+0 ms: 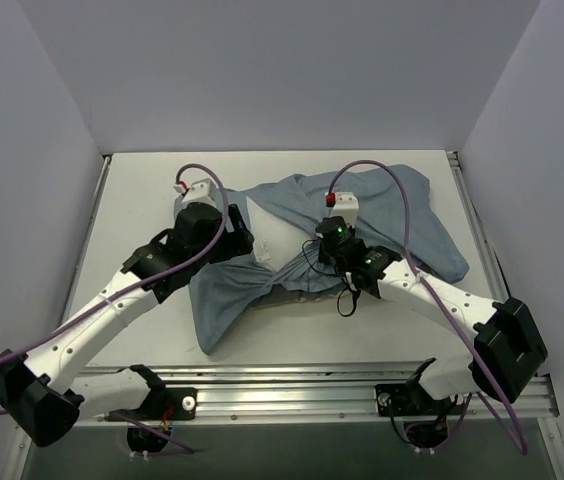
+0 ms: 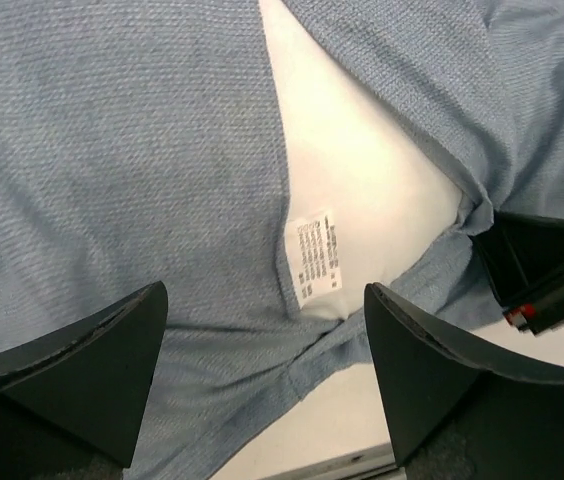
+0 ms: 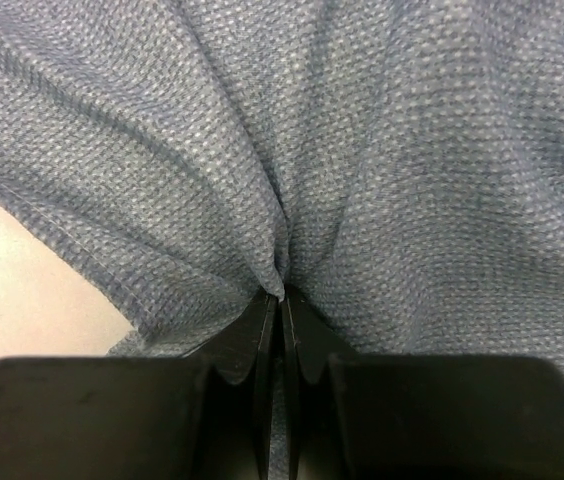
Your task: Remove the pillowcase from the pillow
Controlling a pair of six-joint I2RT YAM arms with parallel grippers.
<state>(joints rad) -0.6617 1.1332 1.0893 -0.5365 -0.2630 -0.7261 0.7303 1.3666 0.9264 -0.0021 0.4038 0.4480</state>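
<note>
The blue-grey pillowcase [image 1: 402,215] lies crumpled across the middle of the table, and its weave fills the right wrist view [image 3: 382,150]. A wedge of the white pillow [image 1: 272,235] shows through a gap in the cloth; its sewn label [image 2: 320,255] is visible in the left wrist view. My left gripper [image 1: 245,240] hovers open over that gap [image 2: 262,345], with nothing between its fingers [image 2: 82,370]. My right gripper [image 1: 312,265] is shut on a pinched fold of the pillowcase [image 3: 282,290], and folds radiate from the pinch. It also appears at the right edge of the left wrist view [image 2: 537,270].
The white table [image 1: 142,210] is enclosed by pale walls at the left, back and right. An aluminium rail [image 1: 292,385] runs along the near edge between the arm bases. Purple cables [image 1: 392,185] loop over both arms above the cloth.
</note>
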